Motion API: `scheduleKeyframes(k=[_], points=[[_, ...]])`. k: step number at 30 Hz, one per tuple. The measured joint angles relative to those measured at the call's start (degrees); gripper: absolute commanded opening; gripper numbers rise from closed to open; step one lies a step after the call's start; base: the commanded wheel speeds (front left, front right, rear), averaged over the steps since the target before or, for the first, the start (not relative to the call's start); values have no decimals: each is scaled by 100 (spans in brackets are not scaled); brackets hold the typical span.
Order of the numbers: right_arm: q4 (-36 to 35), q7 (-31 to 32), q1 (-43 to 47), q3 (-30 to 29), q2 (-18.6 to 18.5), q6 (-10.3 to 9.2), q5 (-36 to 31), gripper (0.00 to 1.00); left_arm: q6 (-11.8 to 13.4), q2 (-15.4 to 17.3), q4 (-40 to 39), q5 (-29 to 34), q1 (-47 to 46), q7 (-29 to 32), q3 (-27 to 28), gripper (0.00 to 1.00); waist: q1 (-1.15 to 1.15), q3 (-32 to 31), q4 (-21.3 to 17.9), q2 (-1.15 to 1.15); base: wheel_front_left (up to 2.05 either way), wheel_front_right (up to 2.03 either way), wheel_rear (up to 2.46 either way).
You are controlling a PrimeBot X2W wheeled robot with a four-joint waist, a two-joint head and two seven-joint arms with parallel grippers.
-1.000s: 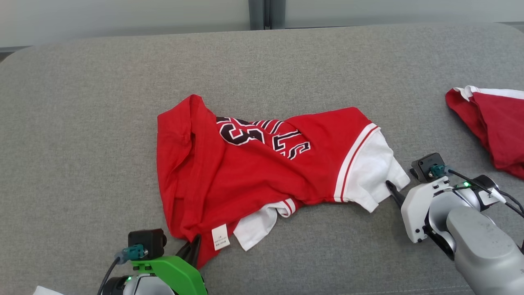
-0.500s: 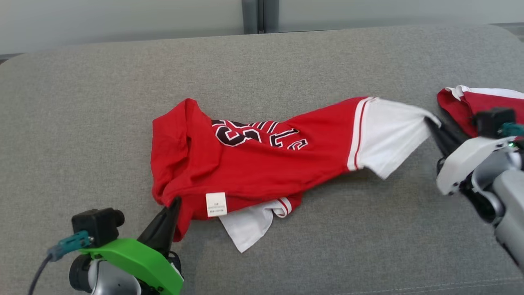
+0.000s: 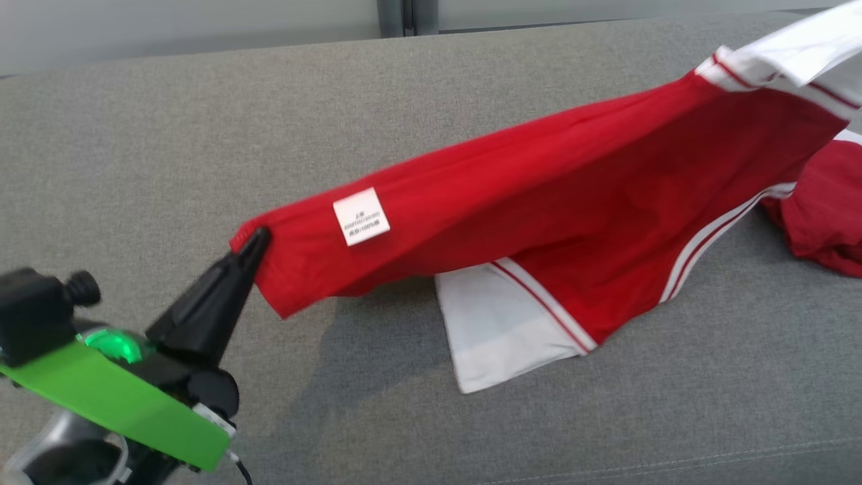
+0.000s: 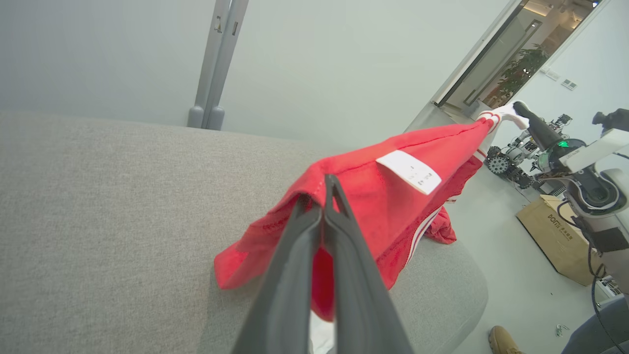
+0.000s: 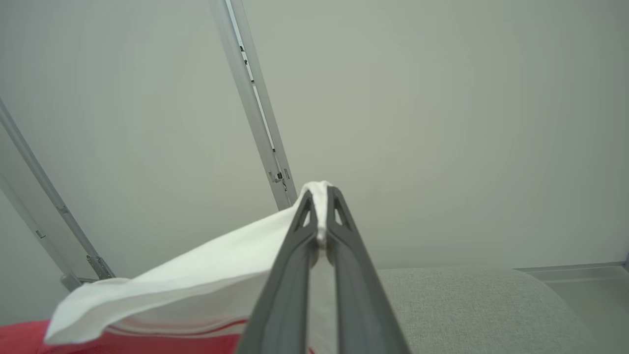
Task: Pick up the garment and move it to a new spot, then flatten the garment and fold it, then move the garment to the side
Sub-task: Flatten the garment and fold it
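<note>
The garment (image 3: 539,202), a red jersey with white sleeves and a white label (image 3: 361,215), hangs stretched in the air between my two grippers. My left gripper (image 3: 258,237) at the lower left is shut on its red hem; the left wrist view shows the same hem (image 4: 354,196) pinched at the left gripper's tips (image 4: 325,186). My right gripper (image 5: 319,192) is shut on a white sleeve (image 5: 196,275), high at the right. One white sleeve (image 3: 498,330) still touches the grey padded surface (image 3: 202,101).
A second red garment (image 3: 821,222) lies on the surface at the right edge, just behind the hanging jersey. Off the surface's end, the left wrist view has a cardboard box (image 4: 555,236) on the floor, a shoe (image 4: 503,339), and my right gripper (image 4: 520,109).
The right gripper shut on the white sleeve and rose up to the right, out of the head view. The left gripper lifted its hem, so the jersey came off the surface and stretched out.
</note>
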Motion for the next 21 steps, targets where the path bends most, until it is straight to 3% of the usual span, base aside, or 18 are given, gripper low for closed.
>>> scheduleKeyframes(k=[5,8,11,16,21], points=[[-120,760,-643,-643,109,0,-214,0,14,475,219,-780,-1517,907,181,0,0,287,61,0,0,0,0],[92,1211,-1354,-636,428,0,-623,0,154,732,1016,-962,-2772,1349,224,0,0,537,112,0,0,0,0],[466,1441,-2340,-591,877,0,-1251,0,212,778,2005,-833,-4112,1457,98,0,0,833,164,0,0,0,0],[1513,1022,-4363,-994,1946,0,-2713,0,188,498,3822,-110,-6234,567,-45,0,1,1377,247,0,0,0,0],[2366,-42,-5867,-1384,2977,-4,-3771,0,-126,127,5382,648,-7720,-1374,-118,0,1,1862,323,0,0,0,0]])
